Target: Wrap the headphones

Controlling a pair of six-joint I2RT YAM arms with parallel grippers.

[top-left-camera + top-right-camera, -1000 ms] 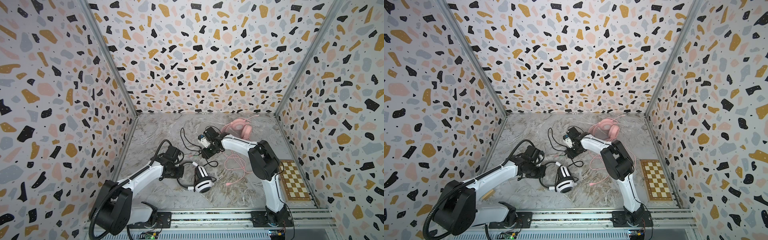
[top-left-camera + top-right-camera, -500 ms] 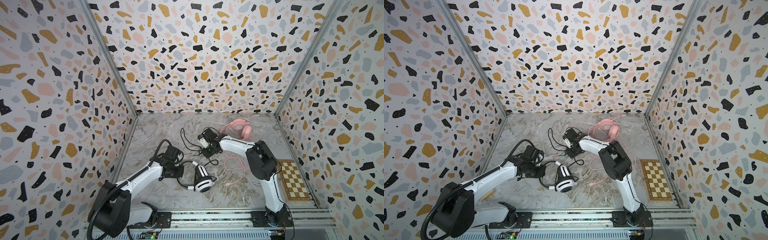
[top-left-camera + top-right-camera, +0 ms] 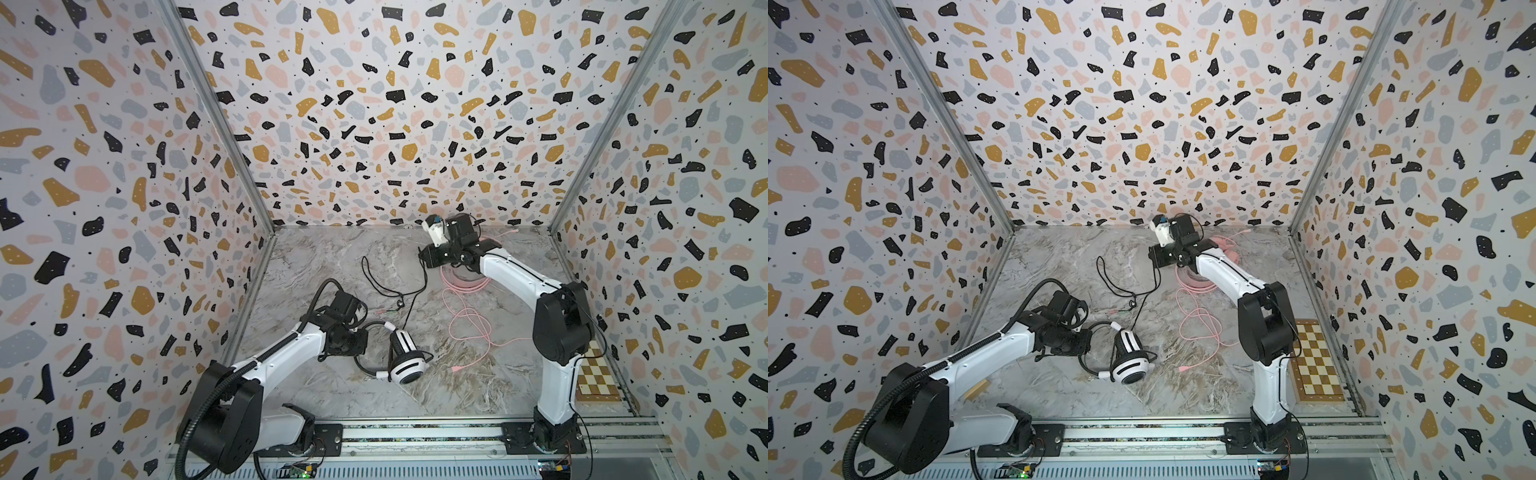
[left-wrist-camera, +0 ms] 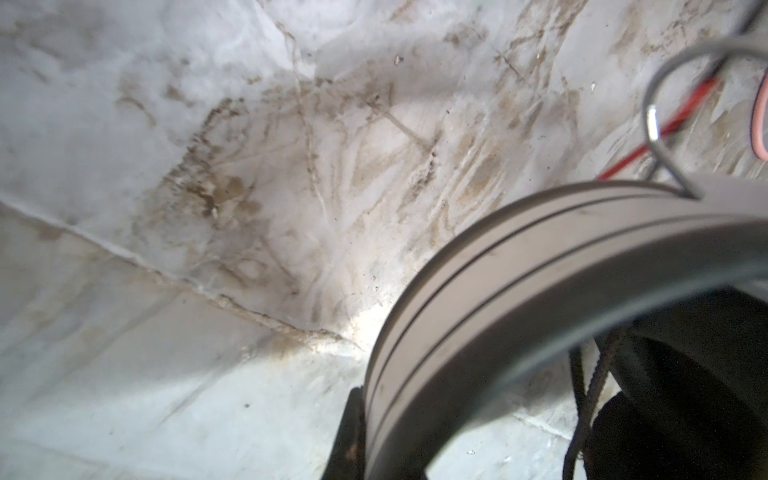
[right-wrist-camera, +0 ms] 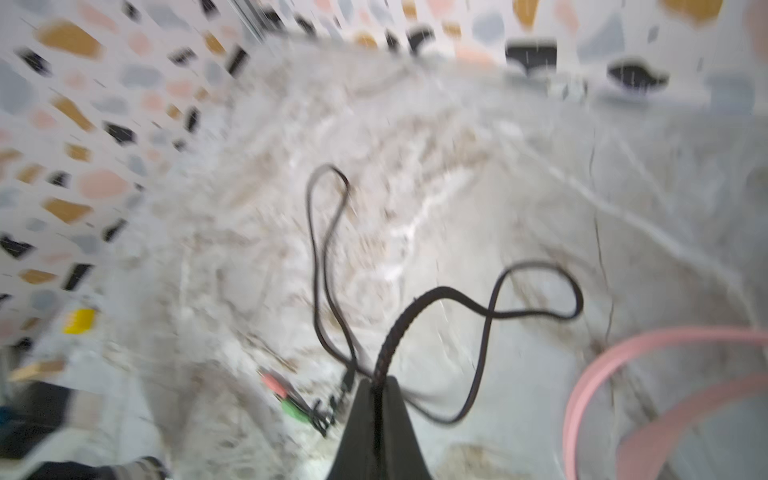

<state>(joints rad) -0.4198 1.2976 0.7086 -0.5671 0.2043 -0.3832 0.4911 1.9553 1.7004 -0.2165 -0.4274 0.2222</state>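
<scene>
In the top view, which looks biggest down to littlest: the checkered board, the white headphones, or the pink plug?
1. Checkered board: biggest.
2. White headphones: next.
3. Pink plug: clearly smallest.

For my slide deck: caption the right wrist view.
Right gripper shut on the black cable, held above the marble table, pink headset alongside.

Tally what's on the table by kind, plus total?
Headsets: 2 (white over-ear headset with black pads, pink over-ear headset)
Attached cables: 2 (thin black cable, long pink cable)
Boards: 1 (brown-and-cream checkered board)
Wooden pieces: 1 (light wooden piece by the left arm)
Total: at least 6
</scene>
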